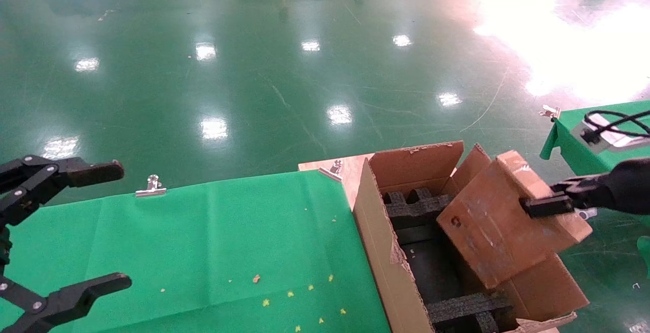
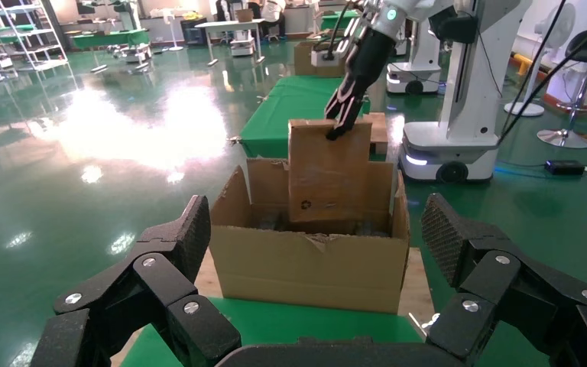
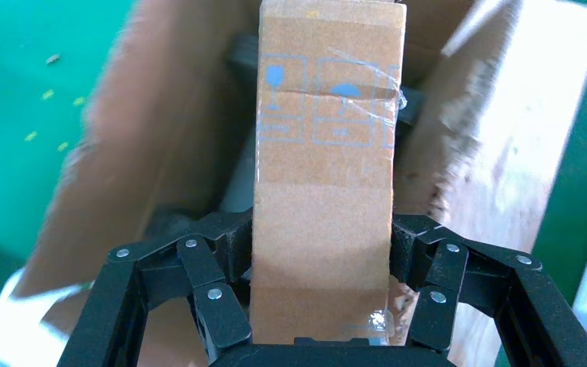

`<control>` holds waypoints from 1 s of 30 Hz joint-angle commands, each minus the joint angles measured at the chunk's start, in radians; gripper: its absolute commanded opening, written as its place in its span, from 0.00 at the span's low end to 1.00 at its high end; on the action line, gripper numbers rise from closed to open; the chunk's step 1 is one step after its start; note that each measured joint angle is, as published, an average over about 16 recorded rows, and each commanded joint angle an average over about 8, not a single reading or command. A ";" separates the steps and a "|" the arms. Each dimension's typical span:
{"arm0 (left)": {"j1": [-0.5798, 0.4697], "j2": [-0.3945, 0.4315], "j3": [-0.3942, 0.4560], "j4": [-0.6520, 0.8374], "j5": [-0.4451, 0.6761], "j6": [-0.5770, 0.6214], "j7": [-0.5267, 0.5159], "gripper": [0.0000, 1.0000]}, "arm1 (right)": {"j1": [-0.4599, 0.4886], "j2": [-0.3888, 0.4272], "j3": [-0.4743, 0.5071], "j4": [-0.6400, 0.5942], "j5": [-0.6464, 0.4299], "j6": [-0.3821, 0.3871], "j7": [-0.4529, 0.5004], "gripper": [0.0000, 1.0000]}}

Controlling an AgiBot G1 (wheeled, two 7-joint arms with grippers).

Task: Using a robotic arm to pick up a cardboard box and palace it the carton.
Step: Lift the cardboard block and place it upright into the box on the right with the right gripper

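Right end effector [image 3: 321,264]: pressed against the two broad faces of the cardboard box [image 1: 500,216], pinching it at one end so the long body hangs free.
Cardboard box: held tilted over the carton [image 1: 378,236], lower end dipping between the flaps toward the black foam blocks [image 1: 419,206], judged aligned for lowering.
Left end effector [image 1: 61,231]: spread wide, parked over the green desk [image 1: 228,241], kept clear.

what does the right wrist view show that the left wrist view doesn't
Only the right wrist view: blue handling symbols and clear tape on the cardboard box, with the right gripper shut on its sides. Only the left wrist view: the open left gripper, the carton's whole outer front wall, and a white robot base behind. Both: the box held above the carton.
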 commanded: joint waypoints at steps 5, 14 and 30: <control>0.000 0.000 0.000 0.000 0.000 0.000 0.000 1.00 | -0.047 -0.009 -0.022 0.061 -0.003 0.146 0.171 0.00; 0.000 0.000 0.000 0.000 0.000 0.000 0.000 1.00 | -0.048 0.007 -0.084 0.278 -0.116 0.335 0.446 0.00; 0.000 0.000 0.000 0.000 0.000 0.000 0.000 1.00 | -0.016 0.043 -0.177 0.547 -0.392 0.565 0.775 0.00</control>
